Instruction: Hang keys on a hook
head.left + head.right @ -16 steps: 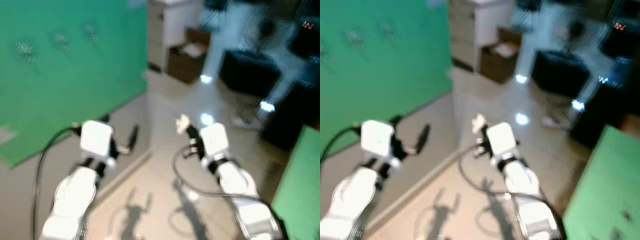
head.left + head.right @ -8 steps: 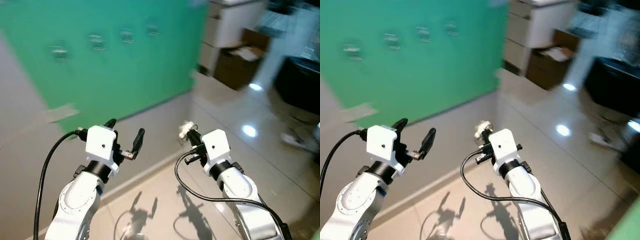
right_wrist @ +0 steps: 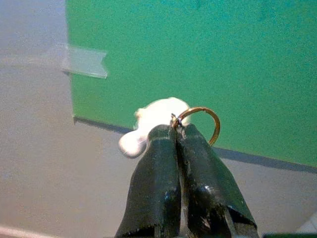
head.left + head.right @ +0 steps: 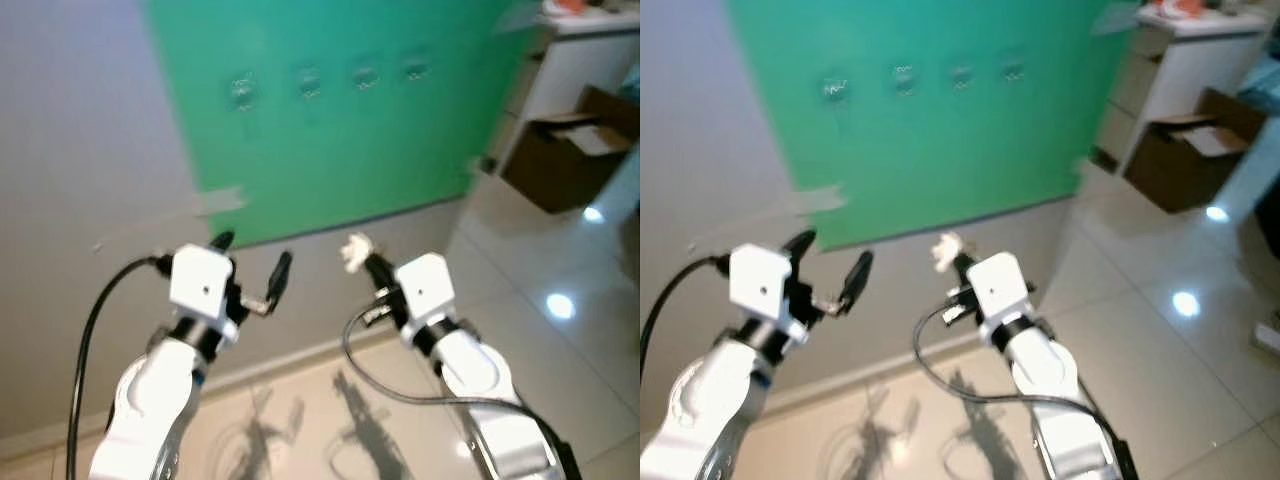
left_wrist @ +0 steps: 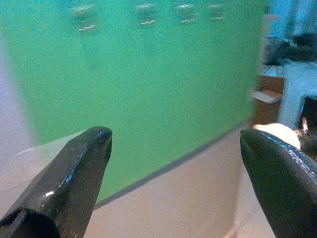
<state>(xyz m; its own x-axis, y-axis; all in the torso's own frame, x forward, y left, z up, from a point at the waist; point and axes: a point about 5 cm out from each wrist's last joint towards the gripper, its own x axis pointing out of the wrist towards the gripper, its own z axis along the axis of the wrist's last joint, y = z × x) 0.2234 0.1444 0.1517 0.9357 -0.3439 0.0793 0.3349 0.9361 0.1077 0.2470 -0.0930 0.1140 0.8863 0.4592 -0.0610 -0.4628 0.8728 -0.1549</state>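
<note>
Keys in hand, not yet hung.
Right gripper pinches brass key ring with white charm; small, apparently metal hooks on green wall panel lie well ahead; left gripper spread wide, empty.

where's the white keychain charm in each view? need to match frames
Left eye: white charm at the right claw tip, centre, below the green panel.
Right eye: charm left of centre, same claw tip.
Left wrist: pale blob at the edge, by one finger of the left claw.
Right wrist: charm and brass ring just beyond the shut fingertips.
Shared landmark: the green panel.
</note>
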